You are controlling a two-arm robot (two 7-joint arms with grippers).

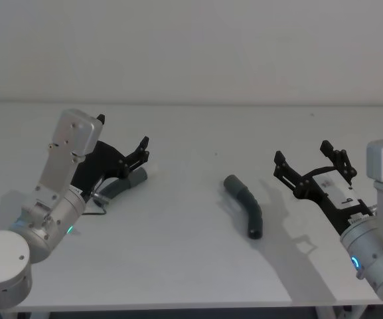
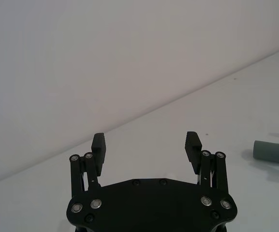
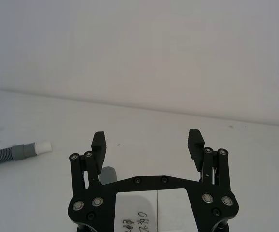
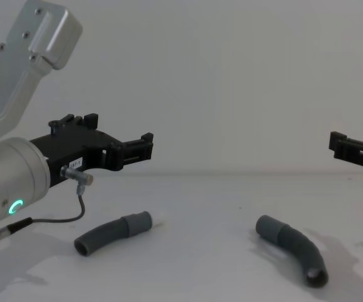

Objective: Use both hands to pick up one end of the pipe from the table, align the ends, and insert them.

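The pipe lies in two pieces on the table. One ribbed dark grey piece rests below my left gripper, which hangs open above it, holding nothing. That piece shows in the right wrist view with a grey cuff and a white tip. The other curved piece lies mid-table, its smooth cuff pointing to the far left. My right gripper hovers open to the right of it, off the table. In the left wrist view, the left gripper has its fingers wide apart.
A thin grey cable loops under the left wrist. A plain white wall stands behind the table's far edge. The table's front edge runs close in front of both arms.
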